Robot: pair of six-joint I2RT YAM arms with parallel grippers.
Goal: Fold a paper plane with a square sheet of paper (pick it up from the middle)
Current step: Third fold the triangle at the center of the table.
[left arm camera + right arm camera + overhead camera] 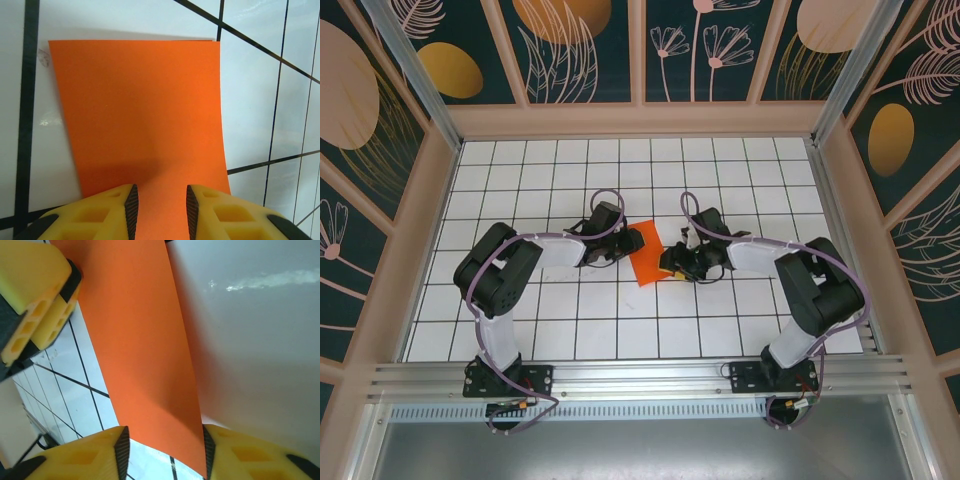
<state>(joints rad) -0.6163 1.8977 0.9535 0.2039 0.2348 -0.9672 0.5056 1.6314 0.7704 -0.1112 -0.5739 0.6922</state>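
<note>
The square sheet of paper sits between the left hand and right hand. Both stand spread, straddling its edges.

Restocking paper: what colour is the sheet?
The thin paper sheet is plain bright orange, clearest in left wrist view.

The square sheet of paper, plain bright orange, is lying between the two end effectors, stretching flat over the white table ahead of the left end effector and curving slightly upward between the parted fingers of the right end effector.
</note>
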